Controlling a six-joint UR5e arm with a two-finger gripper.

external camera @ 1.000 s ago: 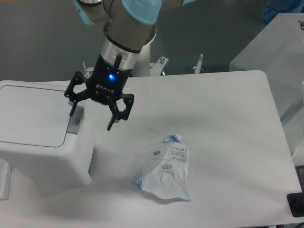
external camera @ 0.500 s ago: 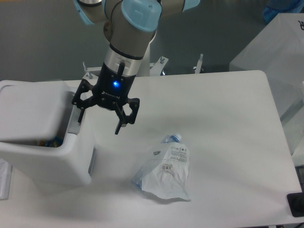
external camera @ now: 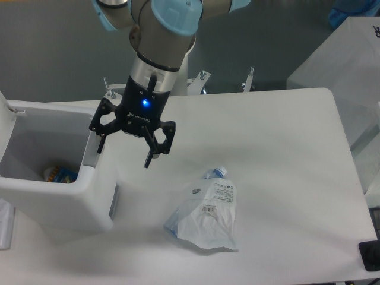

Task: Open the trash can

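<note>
Trash can (external camera: 59,196) lid up at nine o'clock, gripper (external camera: 126,149) spread wide and empty over its right rim, crumpled bottle (external camera: 205,215) on white worktop (external camera: 279,154) at five o'clock

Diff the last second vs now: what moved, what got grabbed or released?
The trash can lid swung from flat shut to fully open, baring the inside with some colourful litter. The gripper shifted slightly right and down, one finger by the grey push tab; it stayed open, gripping nothing. The crushed bottle and table are unchanged.
</note>
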